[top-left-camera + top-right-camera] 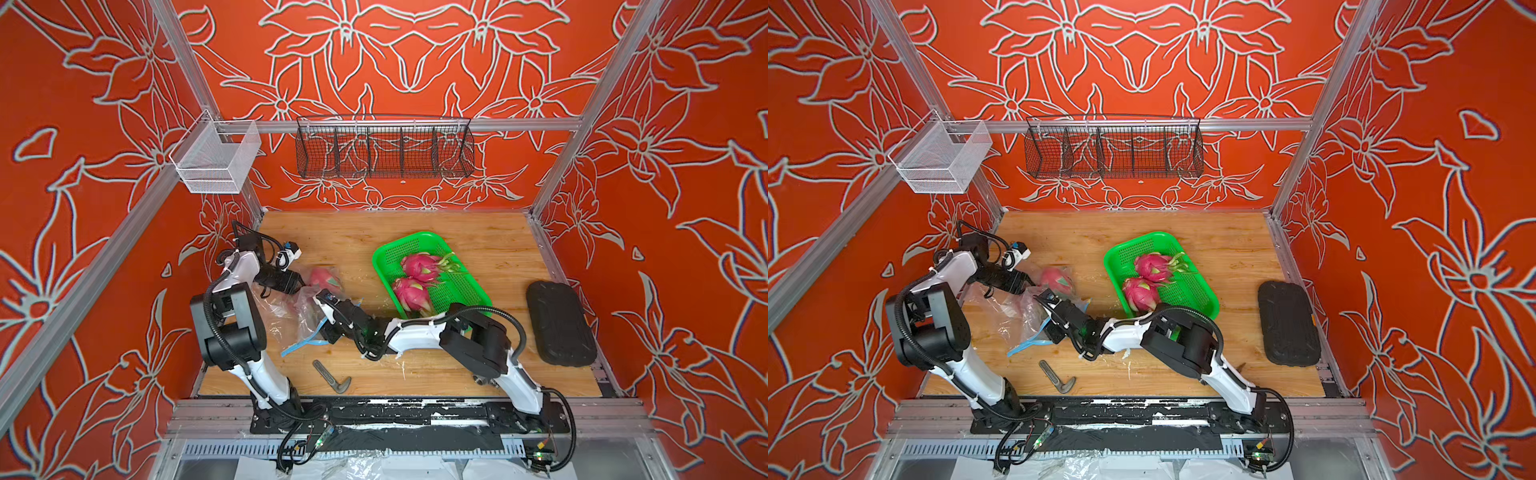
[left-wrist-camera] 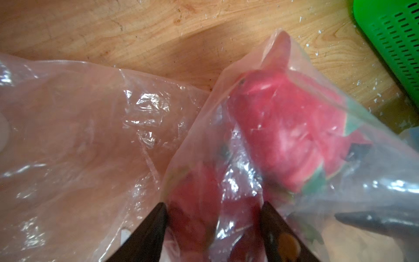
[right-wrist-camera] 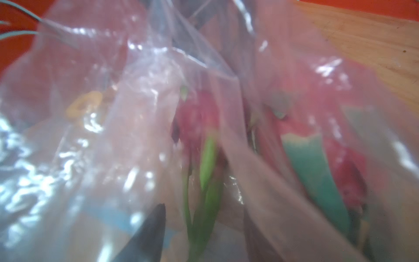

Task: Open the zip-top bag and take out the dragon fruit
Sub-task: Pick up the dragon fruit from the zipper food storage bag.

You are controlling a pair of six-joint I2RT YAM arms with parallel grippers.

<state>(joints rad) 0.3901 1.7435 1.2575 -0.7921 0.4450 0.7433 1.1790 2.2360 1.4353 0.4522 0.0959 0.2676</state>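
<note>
- Left gripper (image 2: 213, 211), reaching in from the left, holds its dark tapered jaws apart on either side of a film-covered fruit. No firm pinch shows.
- Under it the zip-top bag (image 1: 278, 316) is thin, clear, crinkled film, glossy with glare, slumped on the wooden table (image 1: 478, 245). Its blue zip strip (image 1: 305, 343) curls loose at the near end, so I judge the opening step done.
- Two dragon fruit are not yet out. The bagged fruit (image 2: 290, 136) at the bag's far end is a plump magenta oval with waxy skin and green-edged scales. The second bagged fruit (image 2: 192, 204) sits between the left jaws as a blurred red mass.
- Right gripper (image 3: 205, 215) is pushed into the bag's folds from the right with its jaws apart. A green scale lies between them, and nothing looks gripped in that blurred view.
- Near the front edge lies a grey L-shaped tool (image 1: 330, 376), flat, dull and apart from the bag.
- Right of centre, the green basket (image 1: 386, 253) is rigid perforated plastic. It holds the far basket fruit (image 1: 419, 266) and the near basket fruit (image 1: 411, 293), which touch, leafy tips trailing right. By my reckoning the task is about half done.
- Far right lies a black pad (image 1: 559, 324), matte, ribbed and round-cornered.
</note>
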